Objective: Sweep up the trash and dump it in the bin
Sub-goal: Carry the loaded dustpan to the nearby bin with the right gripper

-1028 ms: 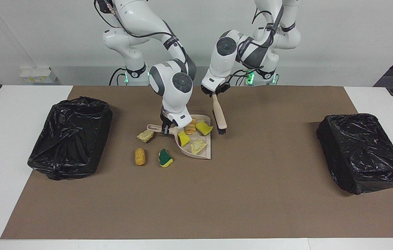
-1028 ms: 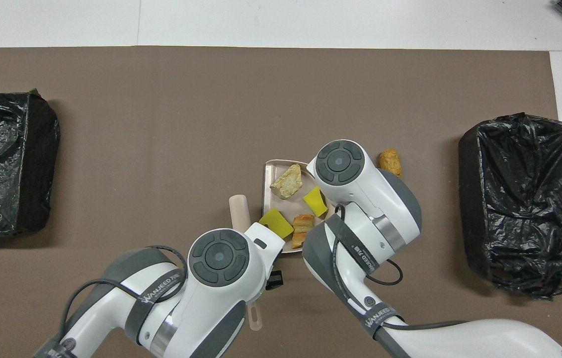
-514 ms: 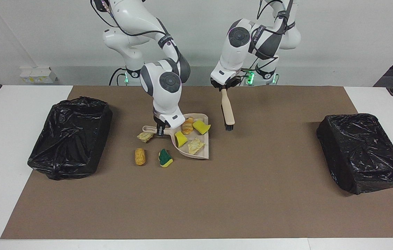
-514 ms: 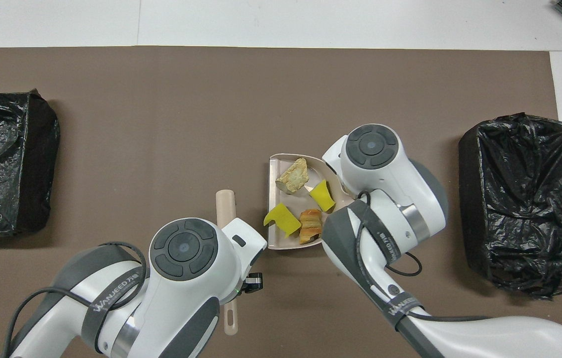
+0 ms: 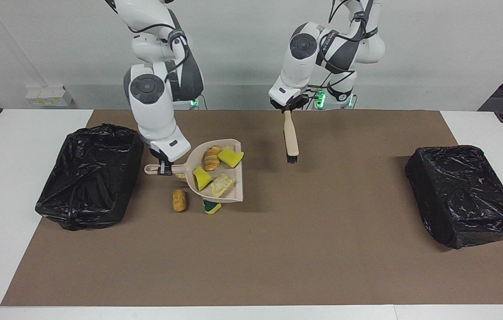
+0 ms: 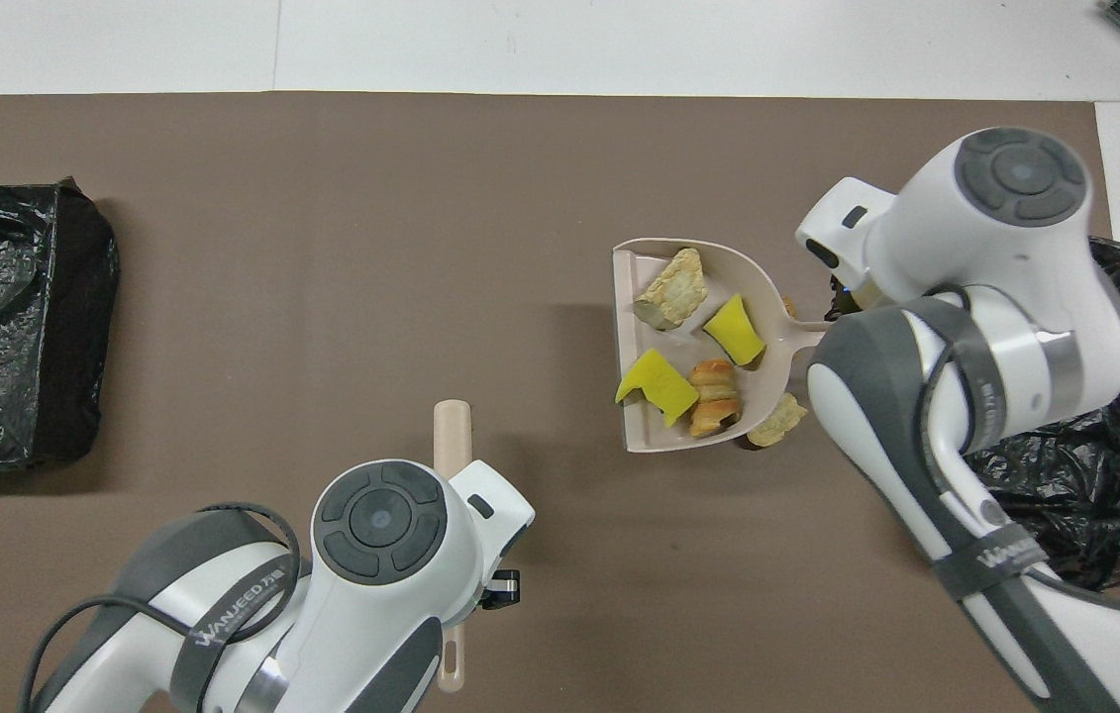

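Trash (image 5: pixel 210 171): we find four pieces in the raised dustpan (image 5: pixel 233 189), whose handle the right claw (image 5: pixel 162 168) grips beside the bin (image 5: pixel 86 178). Three pieces lie on the table beneath. Left claw (image 5: pixel 287 109), well apart, is clenched on the brush (image 5: pixel 290 138).

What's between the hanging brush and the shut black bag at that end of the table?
Nothing. In the facing view, only bare brown mat lies between the brush and the closed black bag.

Green-and-yellow sponge (image 5: pixel 211 206) half hidden under raised dustpan (image 5: pixel 233 195)
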